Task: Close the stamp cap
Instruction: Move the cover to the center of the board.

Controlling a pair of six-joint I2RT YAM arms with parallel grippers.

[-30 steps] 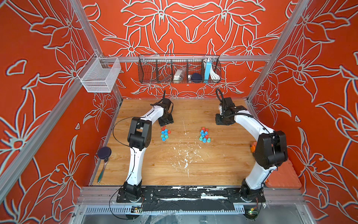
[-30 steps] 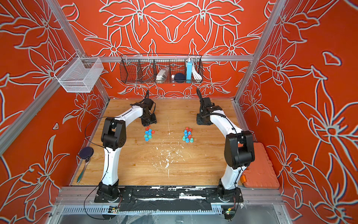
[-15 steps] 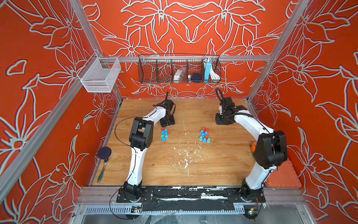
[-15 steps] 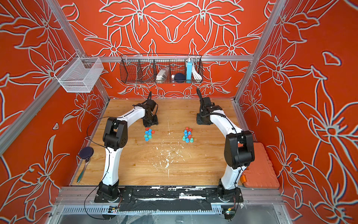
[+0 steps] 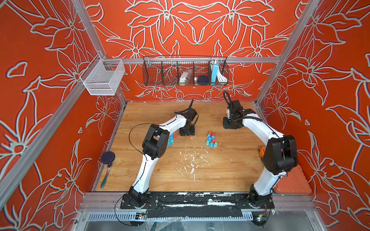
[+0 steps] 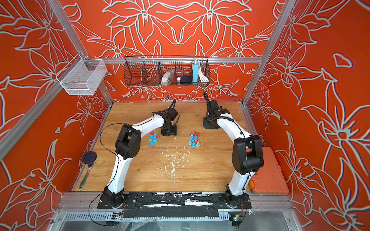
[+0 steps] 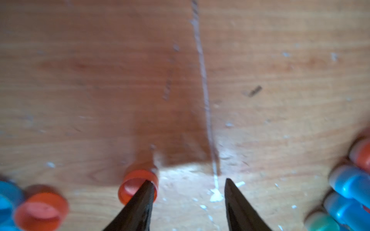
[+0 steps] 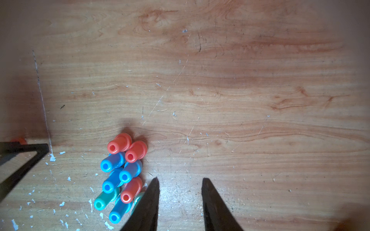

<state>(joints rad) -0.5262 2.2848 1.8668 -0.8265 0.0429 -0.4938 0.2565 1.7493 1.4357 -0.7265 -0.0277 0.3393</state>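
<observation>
On the middle of the tabletop [image 5: 220, 176] you have the stamps [image 5: 211, 139] clustered, with the loose caps [image 5: 171, 139] apart from them toward the left edge. Just beyond the caps, your left gripper [image 7: 188, 181] stands released, one fingertip over an orange cap [image 7: 138, 187]. Farther back, your right gripper [image 8: 179, 179] is released beside the stamps, grasping nothing.

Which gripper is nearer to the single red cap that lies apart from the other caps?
Left. The left gripper has one of its fingers overlapping the red cap in its wrist view. The right gripper is farther away, with the stamps lying between it and that cap.
</observation>
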